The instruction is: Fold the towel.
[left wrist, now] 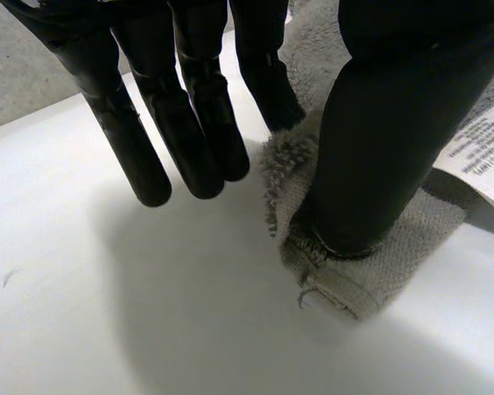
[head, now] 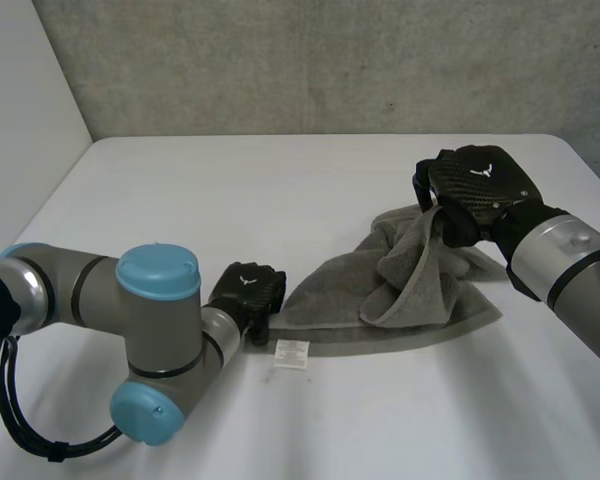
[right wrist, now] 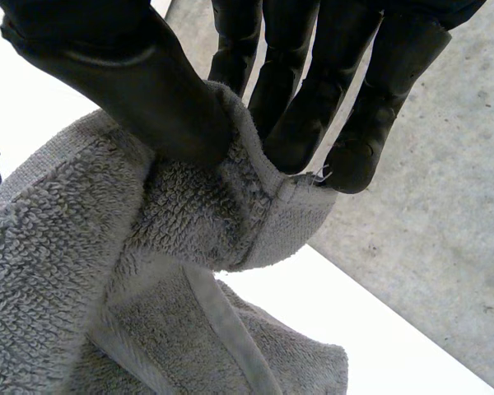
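1. Nearest me, the left hand (head: 245, 290) rests at the towel's near left corner. Its thumb (left wrist: 370, 148) presses that corner flat on the counter (head: 230, 190). Its fingers (left wrist: 140, 140) hang straight just beside the cloth and grip nothing.
2. A white care label (head: 292, 353) lies on the counter just beside that pinned corner.
3. The grey towel (head: 340, 290) spreads from there toward the right, flat at the near edge and bunched further on.
4. Farther off, the right hand (head: 475, 185) holds a raised corner. The thumb and fingers (right wrist: 346, 123) are closed on a fold of the hem, and the cloth hangs from them to the counter.
5. I judge the fold has not begun yet. To do it well, the left hand should grip its corner too, and both hands should lift and spread the towel between them. They should go steady so the hem does not slip out.
6. The left thumb must hold firm or its corner will drop.
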Motion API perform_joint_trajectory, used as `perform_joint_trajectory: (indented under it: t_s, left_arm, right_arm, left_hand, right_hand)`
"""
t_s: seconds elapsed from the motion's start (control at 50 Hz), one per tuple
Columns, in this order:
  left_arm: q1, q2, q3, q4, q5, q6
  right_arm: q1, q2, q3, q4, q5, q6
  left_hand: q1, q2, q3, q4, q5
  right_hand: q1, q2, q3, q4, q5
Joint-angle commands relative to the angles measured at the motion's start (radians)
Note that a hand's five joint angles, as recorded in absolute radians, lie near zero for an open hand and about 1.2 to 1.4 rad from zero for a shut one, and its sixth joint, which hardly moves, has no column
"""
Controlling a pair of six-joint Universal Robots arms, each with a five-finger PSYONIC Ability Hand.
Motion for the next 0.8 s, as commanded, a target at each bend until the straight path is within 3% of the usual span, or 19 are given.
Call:
perform_joint_trajectory:
  t_s: [0.02, 0.18, 0.22, 0.3, 0.42, 0.56, 0.66, 0.8]
  left_arm:
    - [0.002, 0.020, 0.010, -0.001, -0.007, 0.004]
    - [0.077, 0.186, -0.004, -0.017, -0.004, 0.005]
    - [0.142, 0.277, -0.006, -0.020, 0.001, 0.007]
    - [0.218, 0.398, 0.011, -0.059, 0.004, 0.010]
    - [0.269, 0.508, 0.056, -0.144, 0.008, 0.035]
    - [0.347, 0.724, 0.125, -0.231, 0.099, 0.108]
    - [0.396, 0.794, 0.165, -0.290, 0.146, 0.152]
    - [0.422, 0.744, 0.192, -0.474, 0.203, 0.254]
  right_arm:
    - [-0.008, -0.003, -0.017, 0.008, 0.002, 0.001]
    - [-0.031, -0.066, -0.080, 0.065, -0.001, 0.001]
    - [-0.051, -0.083, -0.101, 0.093, -0.004, -0.001]
    - [-0.129, -0.117, -0.175, 0.169, -0.015, 0.001]
    - [-0.218, -0.160, -0.306, 0.266, -0.032, -0.001]
    - [-0.305, -0.178, -0.508, 0.429, -0.075, -0.004]
    - [-0.388, -0.149, -0.690, 0.666, -0.131, -0.101]
    - [-0.384, -0.042, -0.724, 0.858, -0.124, -0.310]
  left_hand:
    - [0.289, 0.278, 0.279, 0.277, 0.381]
    - [0.289, 0.278, 0.279, 0.277, 0.381]
    - [0.289, 0.278, 0.279, 0.277, 0.381]
    - [0.289, 0.278, 0.279, 0.277, 0.381]
    - [0.289, 0.278, 0.279, 0.277, 0.381]
    - [0.289, 0.278, 0.279, 0.277, 0.381]
    - [0.289, 0.278, 0.279, 0.277, 0.381]
    - [0.289, 0.278, 0.279, 0.277, 0.381]
  right_hand:
    - [0.055, 0.062, 0.052, 0.043, 0.015]
    - [0.055, 0.062, 0.052, 0.043, 0.015]
    - [0.055, 0.062, 0.052, 0.043, 0.015]
    - [0.055, 0.062, 0.052, 0.043, 0.015]
    - [0.055, 0.062, 0.052, 0.043, 0.015]
    - [0.055, 0.062, 0.052, 0.043, 0.015]
    - [0.055, 0.062, 0.052, 0.043, 0.015]
    - [0.055, 0.062, 0.052, 0.043, 0.015]
